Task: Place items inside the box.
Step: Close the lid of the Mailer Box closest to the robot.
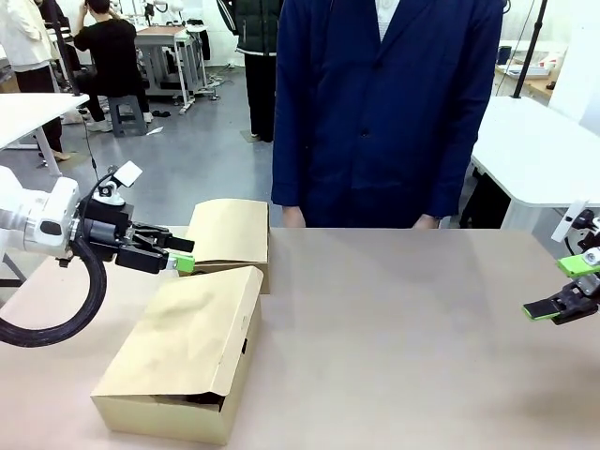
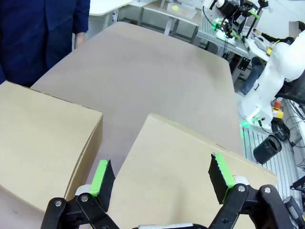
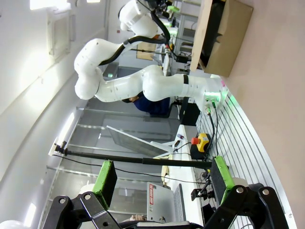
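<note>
Cardboard box [image 1: 183, 361] lies at the desk's [image 1: 412, 328] near left corner, its lid down but gaping at the near end, with something dark just visible inside. A second box [image 1: 230, 234] sits just behind it. The left gripper [image 1: 178, 255] hovers over the box's far edge, jaws apart and empty. The right gripper [image 1: 561, 286] hangs at the desk's right edge, jaws apart, empty.

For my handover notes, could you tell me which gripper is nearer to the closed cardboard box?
Left. The left gripper hovers at the closed cardboard box's far edge; the right gripper hangs far off at the table's right edge.
</note>
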Available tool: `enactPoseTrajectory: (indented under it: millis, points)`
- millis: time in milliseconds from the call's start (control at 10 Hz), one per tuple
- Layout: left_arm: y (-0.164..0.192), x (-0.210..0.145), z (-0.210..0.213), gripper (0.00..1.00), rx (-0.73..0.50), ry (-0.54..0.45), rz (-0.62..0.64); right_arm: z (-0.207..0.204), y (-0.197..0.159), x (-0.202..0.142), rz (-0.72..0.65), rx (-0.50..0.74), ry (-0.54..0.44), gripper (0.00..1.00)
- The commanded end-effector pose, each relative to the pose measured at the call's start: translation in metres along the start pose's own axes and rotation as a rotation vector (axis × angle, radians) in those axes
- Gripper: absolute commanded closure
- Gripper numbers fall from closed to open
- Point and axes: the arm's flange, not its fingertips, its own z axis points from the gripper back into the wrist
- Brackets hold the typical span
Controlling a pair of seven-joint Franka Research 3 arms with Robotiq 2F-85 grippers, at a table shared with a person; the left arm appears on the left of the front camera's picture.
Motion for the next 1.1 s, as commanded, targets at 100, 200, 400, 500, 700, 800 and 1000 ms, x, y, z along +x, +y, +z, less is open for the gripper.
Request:
enactPoseTrajectory:
  millis: [100, 200, 400, 500, 700, 800, 1000]
  points:
    - [-0.008, 0.01, 0.017, 0.0, -0.175, 0.0, 0.186, 0.003, 0.002, -0.002, 0.012, 0.006, 0.009, 0.0]
    - [-0.012, 0.014, 0.029, 0.0, -0.248, -0.017, 0.261, 0.003, 0.002, -0.002, 0.012, 0.006, 0.009, 0.0]
    - [-0.016, 0.013, 0.056, 0.0, -0.303, -0.029, 0.493, 0.003, 0.002, -0.002, 0.012, 0.006, 0.009, 0.0]
    - [-0.015, 0.006, 0.075, 0.0, -0.24, -0.053, 0.581, 0.003, 0.002, -0.002, 0.012, 0.006, 0.009, 0.0]
    - [-0.002, -0.016, 0.118, 0.0, -0.269, -0.233, 0.693, 0.003, 0.002, -0.002, 0.012, 0.006, 0.009, 0.0]
    - [0.005, -0.027, 0.13, 0.0, -0.245, -0.312, 0.738, 0.003, 0.002, -0.002, 0.012, 0.006, 0.009, 0.0]
    - [0.0, -0.026, 0.126, 0.0, -0.238, -0.202, 0.706, 0.003, 0.002, -0.002, 0.012, 0.006, 0.009, 0.0]
